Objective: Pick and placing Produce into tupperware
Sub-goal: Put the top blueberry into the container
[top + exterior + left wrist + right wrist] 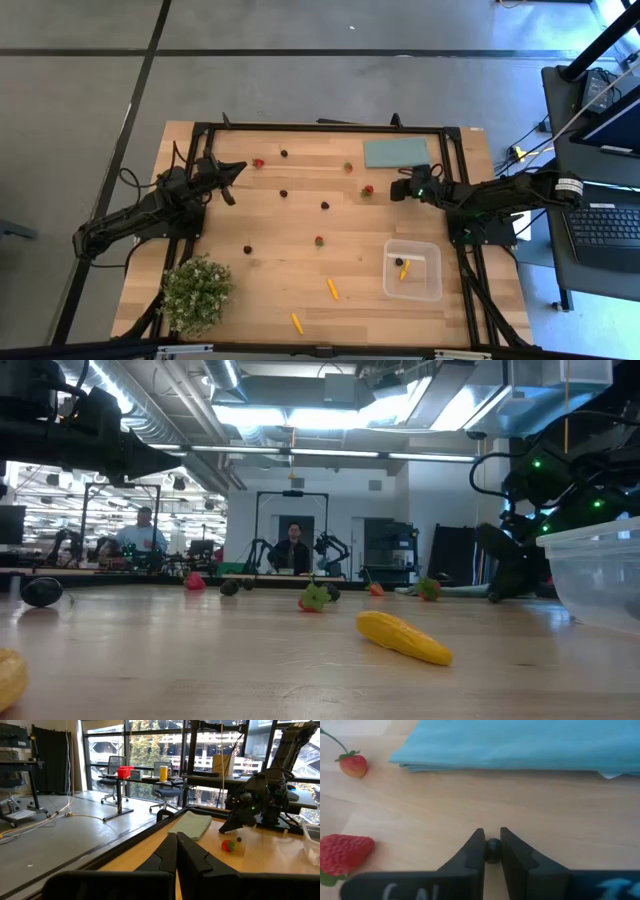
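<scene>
While low over table, right hand [492,845] pinching dark berry [493,851]

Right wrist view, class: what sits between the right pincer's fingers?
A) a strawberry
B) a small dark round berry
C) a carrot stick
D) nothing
B: the right pincer is shut on a dark berry, while the strawberry lies off to one side on the table.

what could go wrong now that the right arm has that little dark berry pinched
The right gripper holds the dark berry only between its fingertips, so the berry could roll out on the way. The tupperware is small, with a carrot stick already inside; a loose drop may miss. The strawberry lies close and could get bumped.
</scene>
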Controlling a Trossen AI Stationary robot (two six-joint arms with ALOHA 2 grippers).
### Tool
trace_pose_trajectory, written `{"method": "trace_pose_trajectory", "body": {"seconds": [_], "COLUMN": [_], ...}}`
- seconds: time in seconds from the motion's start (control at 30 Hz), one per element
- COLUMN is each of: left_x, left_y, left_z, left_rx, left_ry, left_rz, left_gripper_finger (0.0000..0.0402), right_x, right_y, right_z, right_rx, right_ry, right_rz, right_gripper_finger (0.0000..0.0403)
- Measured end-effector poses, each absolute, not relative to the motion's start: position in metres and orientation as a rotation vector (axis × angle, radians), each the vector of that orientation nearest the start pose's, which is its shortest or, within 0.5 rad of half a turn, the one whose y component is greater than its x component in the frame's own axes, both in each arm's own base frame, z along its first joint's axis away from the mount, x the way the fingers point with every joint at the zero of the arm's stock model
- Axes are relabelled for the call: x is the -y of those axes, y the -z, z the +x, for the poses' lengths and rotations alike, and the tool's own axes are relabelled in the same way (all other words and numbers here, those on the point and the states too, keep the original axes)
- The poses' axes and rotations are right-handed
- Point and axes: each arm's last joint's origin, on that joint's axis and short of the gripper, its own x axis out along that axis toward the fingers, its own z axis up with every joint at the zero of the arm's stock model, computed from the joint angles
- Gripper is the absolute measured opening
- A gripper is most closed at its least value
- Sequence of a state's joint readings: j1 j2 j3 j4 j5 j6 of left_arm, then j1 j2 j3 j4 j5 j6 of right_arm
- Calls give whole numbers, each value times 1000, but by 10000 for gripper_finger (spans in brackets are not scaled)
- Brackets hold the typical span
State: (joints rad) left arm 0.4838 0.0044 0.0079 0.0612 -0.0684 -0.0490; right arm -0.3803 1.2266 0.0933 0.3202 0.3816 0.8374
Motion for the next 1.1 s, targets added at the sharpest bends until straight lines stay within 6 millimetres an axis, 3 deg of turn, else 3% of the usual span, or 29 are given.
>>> {"method": "trace_pose_trajectory", "body": {"seconds": [0.4, 0.77, 1.1], "left_x": [-47, -47, -47], "left_y": [-172, -172, -172], "left_z": [85, 85, 85], "left_rx": [77, 77, 78], "left_ry": [-547, -547, -547], "left_rz": [-34, -35, -36], "left_gripper_finger": [0, 0, 0], "right_x": [67, 67, 67], "right_y": [-87, -88, -87], "right_z": [140, 141, 141], "right_rx": [-499, -514, -557], "right_ry": [989, 965, 932], "right_rz": [738, 709, 650], "right_gripper_finger": [43, 145, 138]}}
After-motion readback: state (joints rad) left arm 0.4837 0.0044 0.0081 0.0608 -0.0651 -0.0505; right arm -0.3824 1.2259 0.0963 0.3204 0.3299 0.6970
